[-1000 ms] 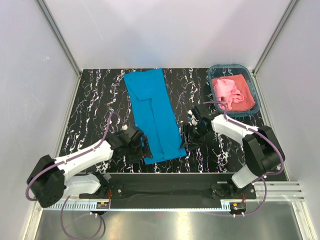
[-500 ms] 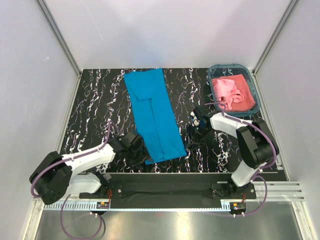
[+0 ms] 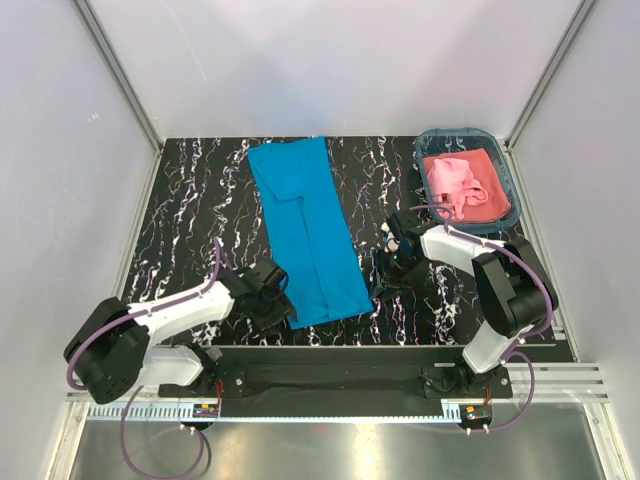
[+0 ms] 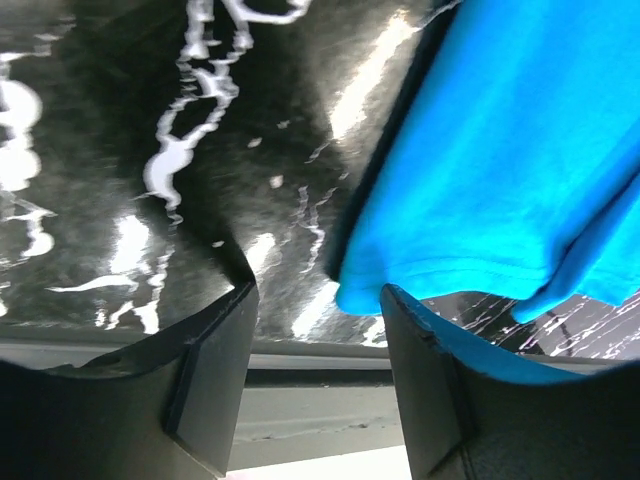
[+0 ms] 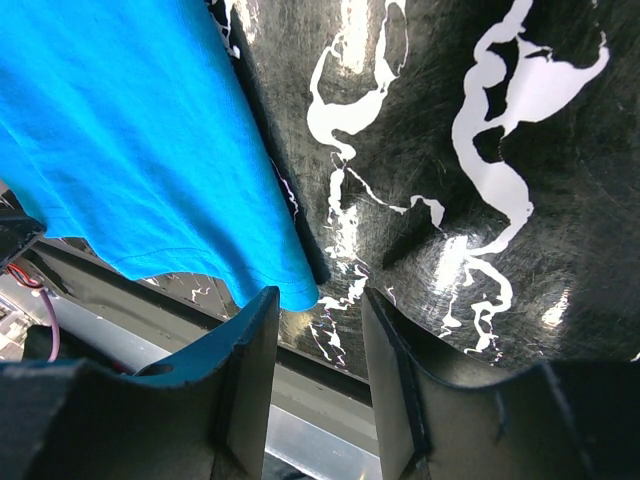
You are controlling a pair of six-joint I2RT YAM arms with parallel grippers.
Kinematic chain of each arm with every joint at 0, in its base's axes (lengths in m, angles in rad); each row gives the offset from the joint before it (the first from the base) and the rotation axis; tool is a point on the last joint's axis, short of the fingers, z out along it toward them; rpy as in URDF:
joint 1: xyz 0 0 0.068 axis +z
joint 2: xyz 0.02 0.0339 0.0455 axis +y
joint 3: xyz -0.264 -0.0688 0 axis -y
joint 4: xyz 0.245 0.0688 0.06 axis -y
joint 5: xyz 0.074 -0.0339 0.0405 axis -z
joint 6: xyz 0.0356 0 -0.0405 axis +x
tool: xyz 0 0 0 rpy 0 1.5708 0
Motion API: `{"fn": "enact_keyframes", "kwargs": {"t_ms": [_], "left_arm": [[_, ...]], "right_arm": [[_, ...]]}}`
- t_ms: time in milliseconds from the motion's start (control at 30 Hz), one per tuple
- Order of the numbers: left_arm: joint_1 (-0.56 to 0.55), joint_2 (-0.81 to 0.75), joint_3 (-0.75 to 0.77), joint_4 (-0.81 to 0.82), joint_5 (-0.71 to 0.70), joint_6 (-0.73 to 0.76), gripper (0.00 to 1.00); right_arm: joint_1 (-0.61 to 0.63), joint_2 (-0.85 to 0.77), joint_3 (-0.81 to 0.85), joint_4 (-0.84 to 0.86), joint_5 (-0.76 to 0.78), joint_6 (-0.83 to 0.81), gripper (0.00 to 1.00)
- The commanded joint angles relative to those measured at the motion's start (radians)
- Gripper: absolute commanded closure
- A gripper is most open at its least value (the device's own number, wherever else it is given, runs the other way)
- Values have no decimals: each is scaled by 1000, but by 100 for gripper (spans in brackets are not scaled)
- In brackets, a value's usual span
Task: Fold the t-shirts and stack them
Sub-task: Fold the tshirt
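The black white-veined table [image 3: 190, 200] fills the middle of the overhead view. On it, running from the upper centre down toward the lower centre, lies the bright blue shirt [image 3: 308, 235], folded into a long, slightly slanted strip with its bottom hem nearest the arms. The teal basket [image 3: 508, 195] sits at the upper right corner of the table, and the crumpled pink shirt [image 3: 460, 182] lies inside it, well apart from the blue one. The left gripper [image 3: 282, 308] is low over the table at the strip's lower left corner; in its wrist view the fingers [image 4: 215, 380] stand apart, the hem corner [image 4: 360, 295] lying in the gap between them, nearer the right-hand finger. The right gripper [image 3: 380, 285] is at the strip's lower right corner, its fingers [image 5: 245, 380] likewise spread, with the tip of the blue hem [image 5: 295, 290] lying between them.
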State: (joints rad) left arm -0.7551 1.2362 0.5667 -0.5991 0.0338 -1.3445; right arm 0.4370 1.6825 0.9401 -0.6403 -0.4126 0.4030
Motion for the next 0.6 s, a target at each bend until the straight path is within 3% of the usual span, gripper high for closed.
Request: {"fn": "enact_keyframes", "kwargs": {"t_ms": [0, 200, 567], "left_arm": [[2, 57, -1, 28, -9, -4, 42], [2, 75, 12, 22, -11, -7, 48], [2, 140, 9, 59, 6, 31, 76]], "right_arm": [[-7, 0, 9, 21, -9, -13, 54], [-11, 2, 3, 24, -12, -15, 55], [-12, -1, -14, 11, 0, -16, 46]]}}
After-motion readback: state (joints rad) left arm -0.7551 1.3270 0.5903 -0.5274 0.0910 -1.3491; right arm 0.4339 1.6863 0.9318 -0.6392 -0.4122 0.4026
